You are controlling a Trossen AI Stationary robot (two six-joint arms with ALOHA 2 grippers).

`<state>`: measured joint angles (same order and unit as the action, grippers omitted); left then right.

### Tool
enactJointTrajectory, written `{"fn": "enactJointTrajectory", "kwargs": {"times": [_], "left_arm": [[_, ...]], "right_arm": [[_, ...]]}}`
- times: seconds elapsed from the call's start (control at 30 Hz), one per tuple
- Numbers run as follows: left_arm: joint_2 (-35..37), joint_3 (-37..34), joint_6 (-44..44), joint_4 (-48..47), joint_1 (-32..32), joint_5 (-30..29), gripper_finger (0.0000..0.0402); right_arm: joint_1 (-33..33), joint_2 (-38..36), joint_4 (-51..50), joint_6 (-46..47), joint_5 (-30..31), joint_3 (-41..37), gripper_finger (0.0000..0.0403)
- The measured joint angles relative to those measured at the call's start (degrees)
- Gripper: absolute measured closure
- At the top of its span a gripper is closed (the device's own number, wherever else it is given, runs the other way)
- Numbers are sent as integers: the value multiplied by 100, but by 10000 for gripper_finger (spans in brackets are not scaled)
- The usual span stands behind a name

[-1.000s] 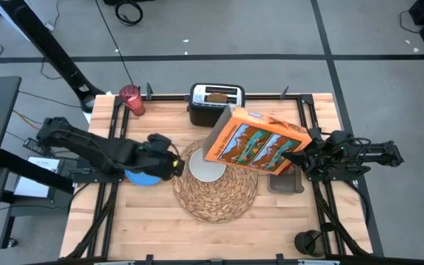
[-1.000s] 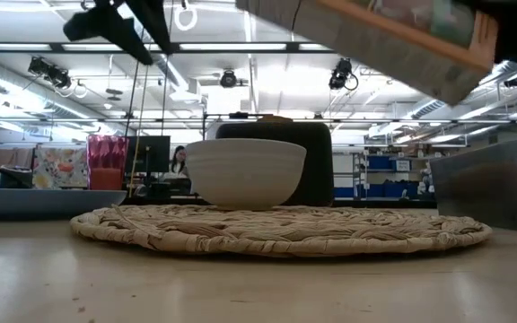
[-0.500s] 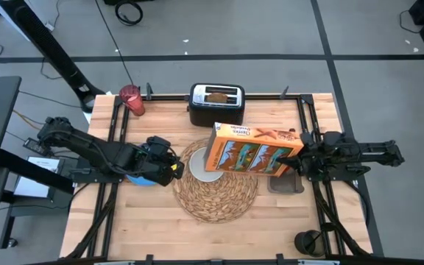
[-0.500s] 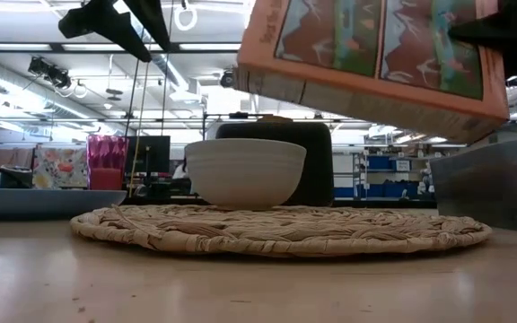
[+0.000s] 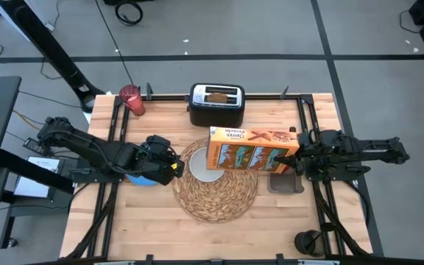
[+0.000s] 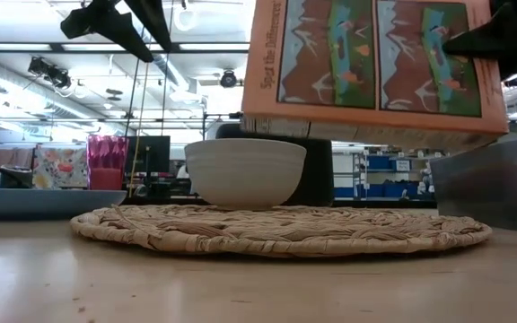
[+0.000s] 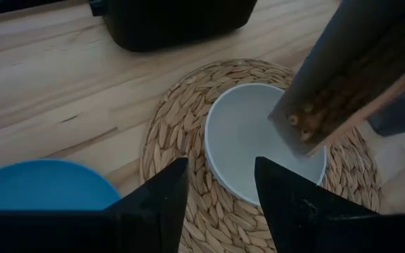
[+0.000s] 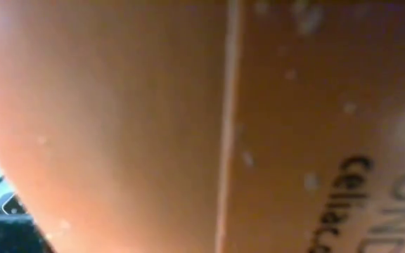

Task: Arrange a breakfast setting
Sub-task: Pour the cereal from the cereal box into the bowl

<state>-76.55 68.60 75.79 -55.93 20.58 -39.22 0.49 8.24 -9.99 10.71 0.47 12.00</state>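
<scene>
My right gripper (image 5: 293,157) is shut on an orange cereal box (image 5: 245,149), which it holds above the white bowl (image 5: 206,171). The bowl stands on the round woven placemat (image 5: 219,193). The box's open end (image 7: 313,116) shows cereal and hangs over the bowl (image 7: 248,144). My left gripper (image 5: 174,168) is open and empty, above the placemat's left edge and beside the blue plate (image 5: 140,177). The toast slice (image 5: 216,94) sticks up from the black toaster (image 5: 216,107). The pink-red cup (image 5: 131,100) stands at the far left. The apple and spoon are out of view. My right gripper holds the cereal box by its right end (image 5: 285,153), coming level from the table's right side. The box fills the right wrist view (image 8: 202,126), so the fingers do not show. The box is lifted clear, lying lengthways, with its printed face (image 6: 371,54) toward the table's near edge.
A grey tray (image 5: 285,184) lies on the table right of the placemat, under my right gripper. The toaster stands behind the placemat at the far edge. The near part of the wooden table (image 5: 197,235) is bare.
My right gripper has rolled and come down. The cereal box has turned from face up and steeply tilted to lying on its long edge with its face toward the near edge. It is lower now, and its open end is over the bowl.
</scene>
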Motion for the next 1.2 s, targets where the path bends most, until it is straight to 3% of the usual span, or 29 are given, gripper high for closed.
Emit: {"fn": "enactJointTrajectory", "kwargs": {"times": [0.53, 1.2], "left_arm": [[0, 0, -285, -51, 0, -2, 230], [0, 0, -576, -2, 0, 15, 230]], "right_arm": [[0, 971, -496, -184, -11, 780, 126], [0, 1598, -1456, -572, -57, 1790, 126]]}}
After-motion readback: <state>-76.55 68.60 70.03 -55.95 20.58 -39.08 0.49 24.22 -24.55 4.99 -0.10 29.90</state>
